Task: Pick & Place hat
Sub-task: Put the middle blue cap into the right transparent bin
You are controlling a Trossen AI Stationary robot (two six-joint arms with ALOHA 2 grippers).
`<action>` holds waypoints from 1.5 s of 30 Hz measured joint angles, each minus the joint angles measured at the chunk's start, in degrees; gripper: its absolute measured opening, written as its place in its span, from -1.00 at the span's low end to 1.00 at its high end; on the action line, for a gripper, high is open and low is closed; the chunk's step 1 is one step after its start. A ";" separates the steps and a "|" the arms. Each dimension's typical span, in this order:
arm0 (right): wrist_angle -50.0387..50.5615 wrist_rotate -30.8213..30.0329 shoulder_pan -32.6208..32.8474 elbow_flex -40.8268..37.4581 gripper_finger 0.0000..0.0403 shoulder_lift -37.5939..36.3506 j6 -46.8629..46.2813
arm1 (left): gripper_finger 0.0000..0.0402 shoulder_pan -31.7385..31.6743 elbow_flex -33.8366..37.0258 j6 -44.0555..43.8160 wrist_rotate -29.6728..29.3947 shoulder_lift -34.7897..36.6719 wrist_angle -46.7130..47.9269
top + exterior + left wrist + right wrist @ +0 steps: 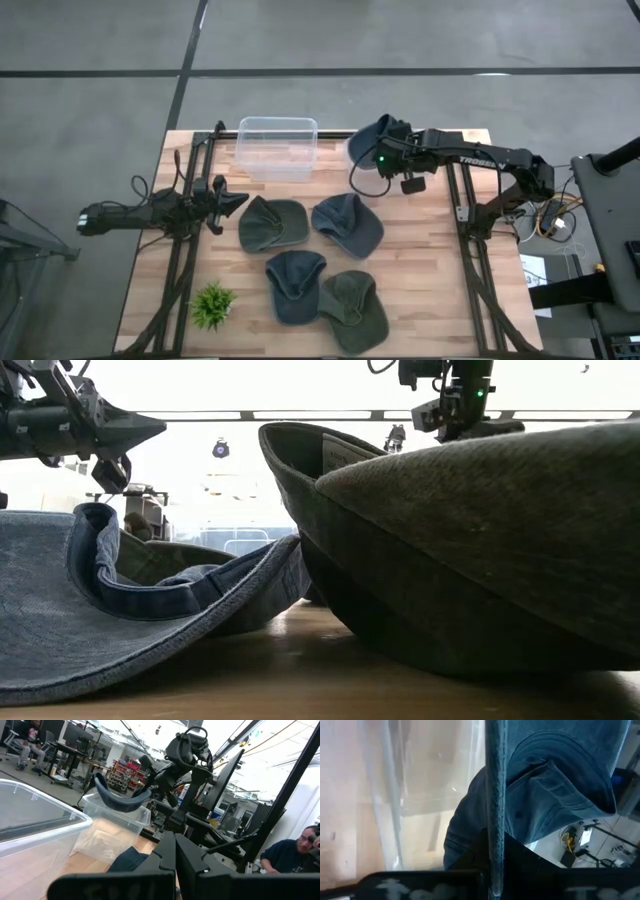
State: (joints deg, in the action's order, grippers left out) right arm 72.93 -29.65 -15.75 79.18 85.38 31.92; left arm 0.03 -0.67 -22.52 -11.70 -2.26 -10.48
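Over the right-hand bin (277, 147), the right tool (372, 152) grips a blue hat (368, 141) aloft; the left tool (228, 200) waits, clenched.

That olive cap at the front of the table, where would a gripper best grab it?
Probably by the brim edge, from straight above. The olive cap lies flat with its soft crown spread, so the thin brim suits two fingers, as the right gripper pinches the blue cap.
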 joint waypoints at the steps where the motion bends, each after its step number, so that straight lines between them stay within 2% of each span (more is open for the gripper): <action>1: 0.00 0.25 0.02 -0.02 -0.95 0.12 0.00 | -1.00 -0.02 0.00 0.00 0.00 0.00 0.00; 6: 0.10 5.76 -0.02 -0.17 -0.95 0.24 -0.02 | -1.00 -0.01 0.00 0.00 0.00 0.00 0.09; 14: 0.07 5.57 -1.47 -2.40 -0.95 0.24 -1.53 | -1.00 -0.02 0.00 0.00 -0.02 0.00 0.37; 22: -0.24 2.77 -1.35 -4.96 -0.94 0.24 -6.59 | -1.00 -0.02 0.02 0.00 -0.04 0.00 0.39; 45: -1.27 1.44 -1.40 -4.61 -0.86 0.24 -6.58 | -1.00 -0.02 0.04 0.00 -0.04 0.00 0.75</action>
State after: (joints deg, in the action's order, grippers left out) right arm 71.66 -28.21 -17.15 74.56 85.62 25.34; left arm 0.01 -0.62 -22.52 -11.75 -2.26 -9.73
